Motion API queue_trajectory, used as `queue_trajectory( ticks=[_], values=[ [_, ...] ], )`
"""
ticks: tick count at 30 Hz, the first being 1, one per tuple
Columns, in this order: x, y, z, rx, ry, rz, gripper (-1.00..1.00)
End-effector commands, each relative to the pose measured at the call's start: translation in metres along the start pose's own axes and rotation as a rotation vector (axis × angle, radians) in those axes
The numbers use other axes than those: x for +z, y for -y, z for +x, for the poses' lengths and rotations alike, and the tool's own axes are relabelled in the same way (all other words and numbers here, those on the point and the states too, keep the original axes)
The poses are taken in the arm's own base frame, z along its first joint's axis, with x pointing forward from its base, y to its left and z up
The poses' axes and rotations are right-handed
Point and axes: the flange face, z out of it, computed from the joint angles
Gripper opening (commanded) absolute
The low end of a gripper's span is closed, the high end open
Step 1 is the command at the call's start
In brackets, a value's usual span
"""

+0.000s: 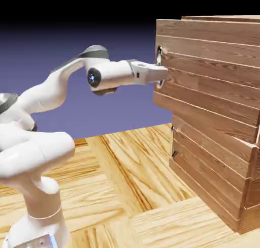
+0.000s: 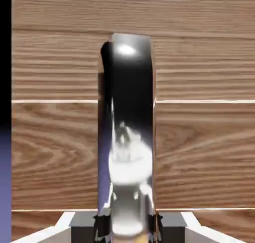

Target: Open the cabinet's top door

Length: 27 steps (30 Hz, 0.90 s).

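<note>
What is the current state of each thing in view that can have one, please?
top door: slightly ajar, swung out from the cabinet front.
lower panel: shut.
top door's handle: clamped between the fingers.
gripper: shut on the handle.

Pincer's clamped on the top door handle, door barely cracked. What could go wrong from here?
1. The pincer grips the glossy metal loop handle on a narrow bar; a straight pull may slip off.
2. The top door swings on an arc, so a pull that ignores it could twist the handle out of the grip.
3. The lower door looks shut; a low sweep could snag its handle.
</note>
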Motion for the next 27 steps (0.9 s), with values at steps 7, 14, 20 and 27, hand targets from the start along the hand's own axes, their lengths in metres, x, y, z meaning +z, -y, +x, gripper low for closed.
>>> queue_trajectory(
  ticks=[7, 14, 20, 27],
  values=[
    [-0.07, -0.023, 0.023, 0.0, 0.128, 0.127, -1.0],
    [-0.121, -0.048, 0.048, 0.0, 0.231, 0.23, -1.0],
    [-0.16, -0.073, 0.073, 0.0, 0.316, 0.315, -1.0],
    [-0.196, -0.102, 0.103, 0.0, 0.408, 0.407, -1.0]
  ],
)
